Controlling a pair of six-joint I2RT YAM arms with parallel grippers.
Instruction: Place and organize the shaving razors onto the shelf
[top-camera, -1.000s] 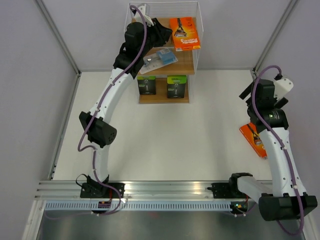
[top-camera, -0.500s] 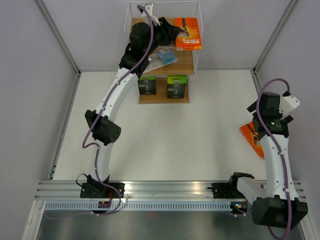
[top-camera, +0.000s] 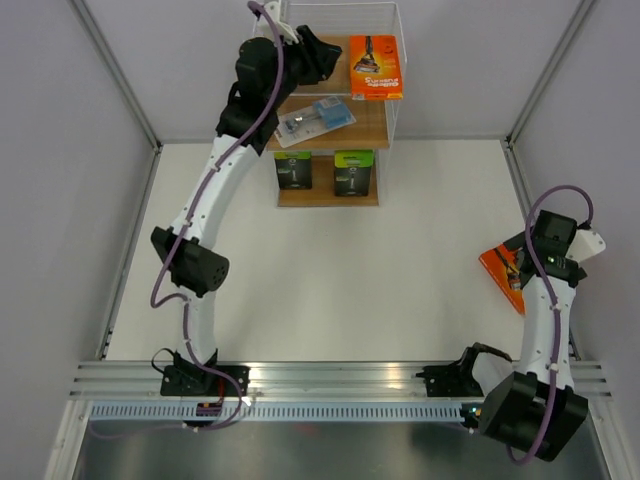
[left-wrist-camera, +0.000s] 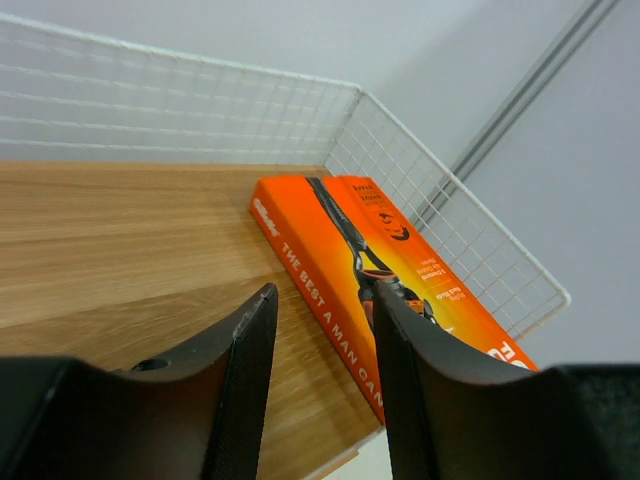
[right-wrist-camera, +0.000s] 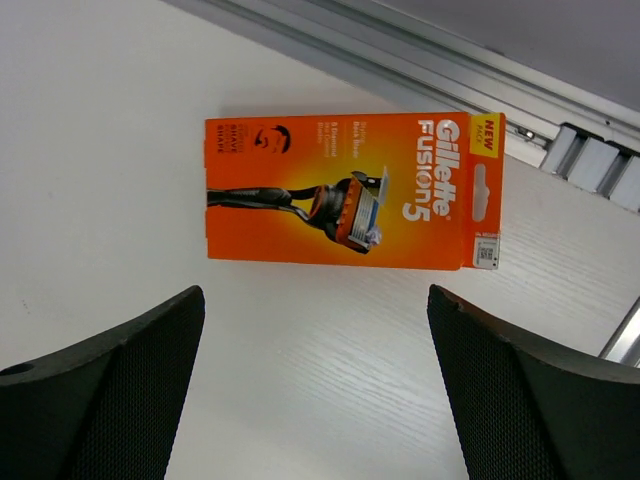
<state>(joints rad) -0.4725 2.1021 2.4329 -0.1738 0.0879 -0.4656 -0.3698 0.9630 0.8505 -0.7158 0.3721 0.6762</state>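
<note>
The shelf (top-camera: 330, 198) stands at the back of the table. An orange razor pack (top-camera: 375, 67) lies on its top board, also in the left wrist view (left-wrist-camera: 400, 275). A clear-and-blue blister pack (top-camera: 317, 120) lies on the middle board. Two black-and-green packs (top-camera: 293, 171) (top-camera: 351, 172) stand on the bottom board. My left gripper (top-camera: 322, 60) is open and empty above the top board, just left of the orange pack. A second orange pack (top-camera: 502, 277) lies flat on the table at the right, shown in the right wrist view (right-wrist-camera: 352, 190). My right gripper (right-wrist-camera: 315, 400) hangs wide open above it.
White wire mesh (left-wrist-camera: 430, 180) rims the top board's back and right sides. A metal rail (right-wrist-camera: 420, 60) runs along the table's right edge beside the orange pack. Grey walls enclose the table on three sides.
My left gripper has let go of the orange pack on the top board and drawn back to the left. My right arm has swung down and right, over the orange pack on the table.
</note>
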